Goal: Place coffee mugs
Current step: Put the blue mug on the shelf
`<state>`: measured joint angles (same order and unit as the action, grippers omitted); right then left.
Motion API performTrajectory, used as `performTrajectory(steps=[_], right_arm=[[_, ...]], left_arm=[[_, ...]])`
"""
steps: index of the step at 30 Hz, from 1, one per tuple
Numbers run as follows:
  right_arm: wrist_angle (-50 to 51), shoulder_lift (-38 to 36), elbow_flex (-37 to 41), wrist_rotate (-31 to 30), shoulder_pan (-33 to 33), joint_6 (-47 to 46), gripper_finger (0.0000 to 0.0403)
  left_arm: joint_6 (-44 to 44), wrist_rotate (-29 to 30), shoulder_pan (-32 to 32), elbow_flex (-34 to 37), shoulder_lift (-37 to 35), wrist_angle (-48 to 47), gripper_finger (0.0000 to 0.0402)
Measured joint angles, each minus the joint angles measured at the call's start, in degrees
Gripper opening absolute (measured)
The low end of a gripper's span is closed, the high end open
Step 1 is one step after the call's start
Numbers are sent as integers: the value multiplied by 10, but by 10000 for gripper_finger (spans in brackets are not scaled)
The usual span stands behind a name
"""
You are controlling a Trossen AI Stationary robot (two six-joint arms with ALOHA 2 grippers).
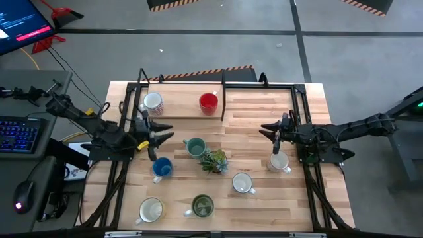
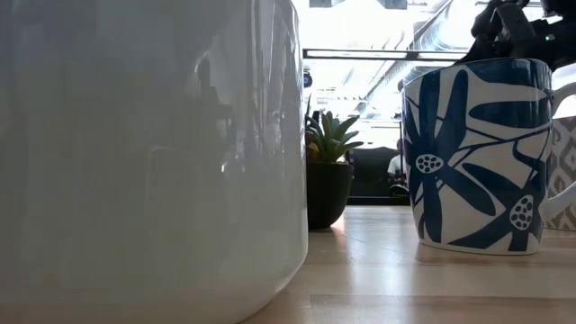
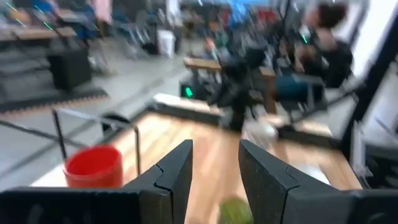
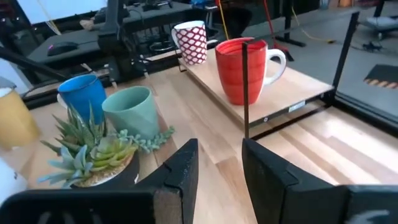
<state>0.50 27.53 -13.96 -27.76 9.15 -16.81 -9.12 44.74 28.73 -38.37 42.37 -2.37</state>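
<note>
1. You had eight ceramic mugs visible from above: two on the raised wooden shelf (image 1: 192,111), a red mug (image 1: 209,102) and a patterned white mug (image 1: 153,102).
2. Six on the table: blue mug (image 1: 162,167), teal mug (image 1: 195,147), olive mug (image 1: 201,205), three white.
3. Left gripper (image 1: 158,134) hung empty, fingers apart, above the blue mug.
4. Right gripper (image 1: 269,129) empty too, fingers parted.

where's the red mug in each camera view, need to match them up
high view: red mug on the raised board at the table's far side, right of the patterned white mug.
low view: not in it.
left wrist view: lower left, blurred.
right wrist view: upper middle, on the board, patterned white mug behind it.
shared landmark: the raised board.
</note>
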Motion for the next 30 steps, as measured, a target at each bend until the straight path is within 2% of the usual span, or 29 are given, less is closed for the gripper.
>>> performTrajectory(steps=[5,9,14,19,22,30], right_arm=[[10,1,0,9,-11,-40,103],[17,1,0,9,-21,-58,103],[32,2,0,2,-33,-81,103],[32,2,0,1,-36,-104,103],[32,2,0,1,-36,-103,103],[35,2,0,1,-36,-104,103]], left_arm=[[-97,-37,-3,-85,0,-247,120],[-156,-115,-17,-120,7,-338,120],[-163,-207,-37,-123,20,-420,120],[-164,-274,-57,-123,50,-482,120],[-163,-295,-64,-123,67,-487,120],[-164,-297,-66,-123,130,-525,120]])
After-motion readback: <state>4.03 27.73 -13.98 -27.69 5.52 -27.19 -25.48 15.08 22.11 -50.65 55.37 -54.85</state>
